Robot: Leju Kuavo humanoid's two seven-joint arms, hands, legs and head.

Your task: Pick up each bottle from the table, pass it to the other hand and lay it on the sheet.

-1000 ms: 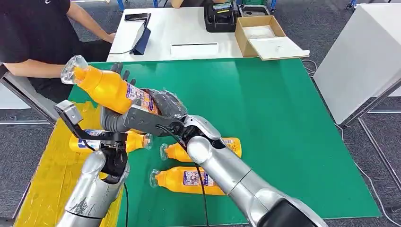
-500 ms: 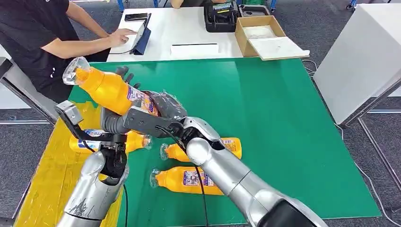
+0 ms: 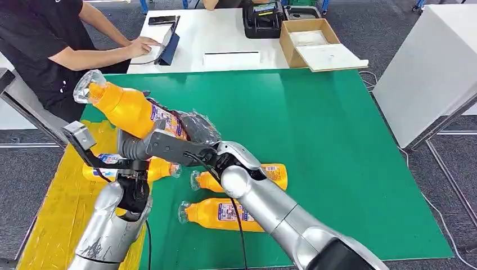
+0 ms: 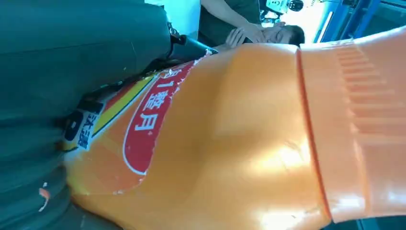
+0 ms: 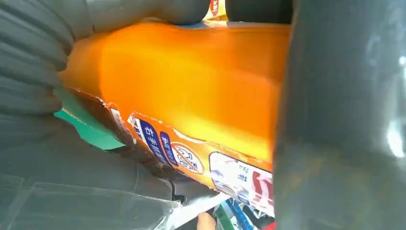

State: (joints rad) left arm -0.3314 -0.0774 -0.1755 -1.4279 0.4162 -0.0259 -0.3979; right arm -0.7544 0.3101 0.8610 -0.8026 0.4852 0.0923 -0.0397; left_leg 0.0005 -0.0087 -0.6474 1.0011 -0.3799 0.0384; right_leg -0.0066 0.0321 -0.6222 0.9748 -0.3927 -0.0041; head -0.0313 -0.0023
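Overhead, bottle (image 3: 126, 106) in both hands, near table edge (image 3: 107, 76).

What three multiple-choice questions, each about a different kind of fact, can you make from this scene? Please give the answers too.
1. Where is the cardboard box?
A. On the white table
B. On the yellow sheet
C. On the floor

2. How many orange bottles does the head view show?
A. Two
B. Four
C. Six

3. What is the state of the raised bottle?
A. Lying flat
B. Standing upright
C. Held up, tilted

Answers:
1 A: the cardboard box sits on the white table.
2 B: one raised, three lying.
3 C: the raised bottle slants above the green table.
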